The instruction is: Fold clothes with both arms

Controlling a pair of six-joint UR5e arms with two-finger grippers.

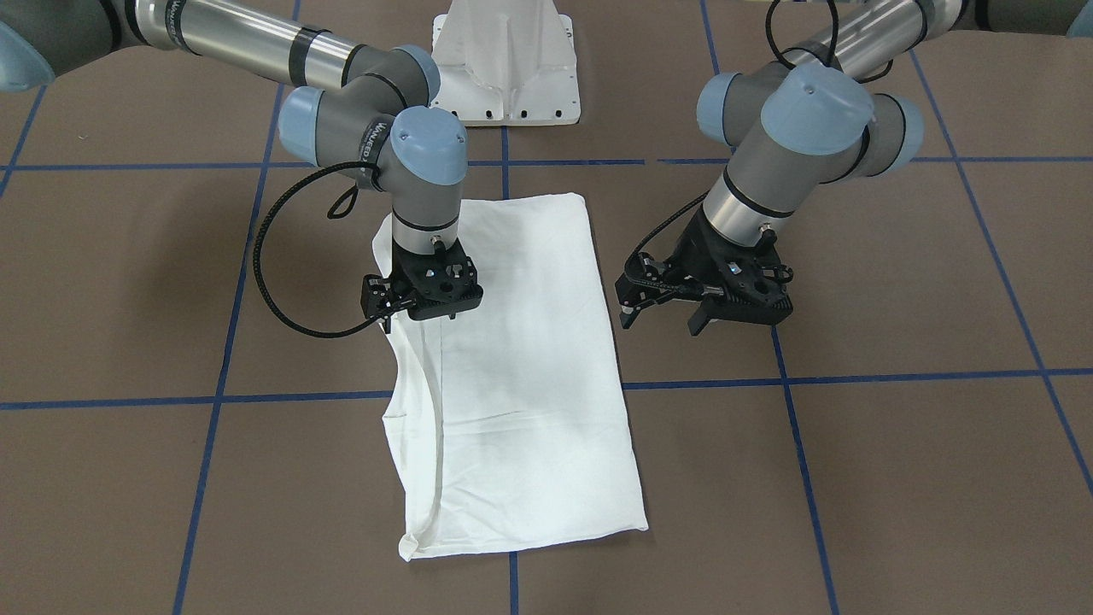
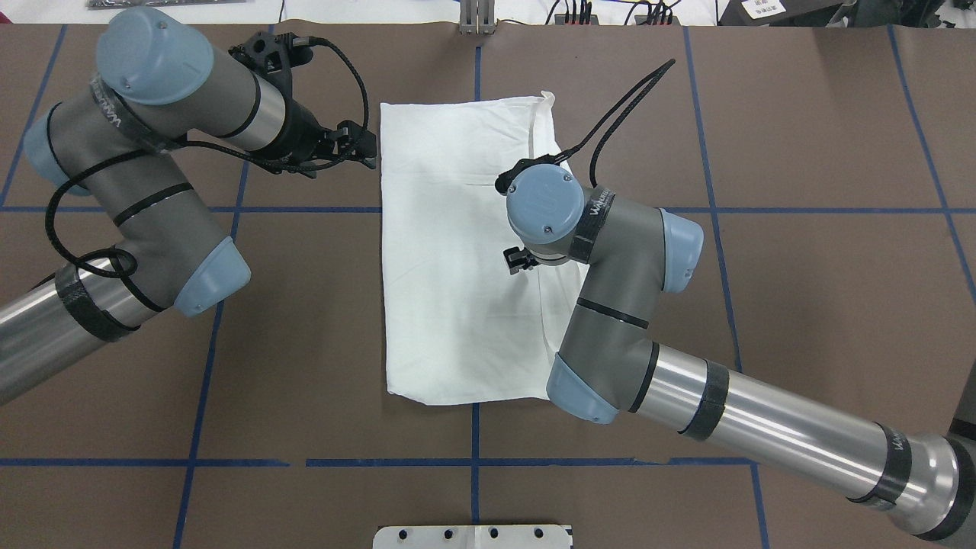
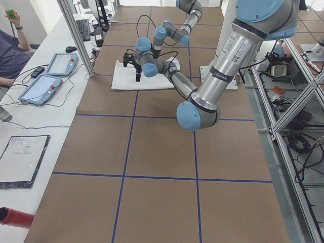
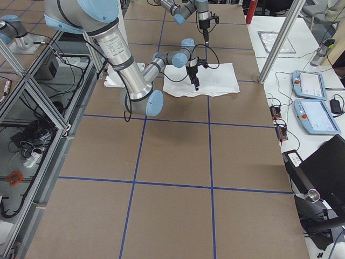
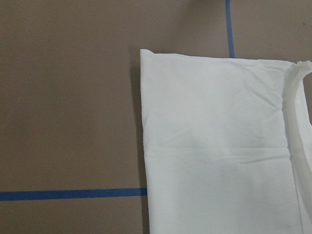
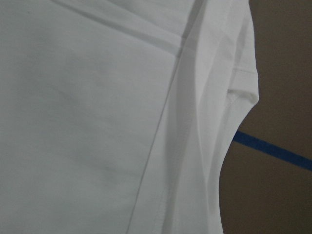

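Since the shirt [image 1: 529, 384] lies in a long strip, we advise matched end grasps: left gripper [image 1: 660, 325] fingers spread, empty, beside it; right gripper [image 1: 418, 314] over its edge, open and empty.

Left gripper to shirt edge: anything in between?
No. The front-facing view shows only bare brown table between the left gripper and the shirt.
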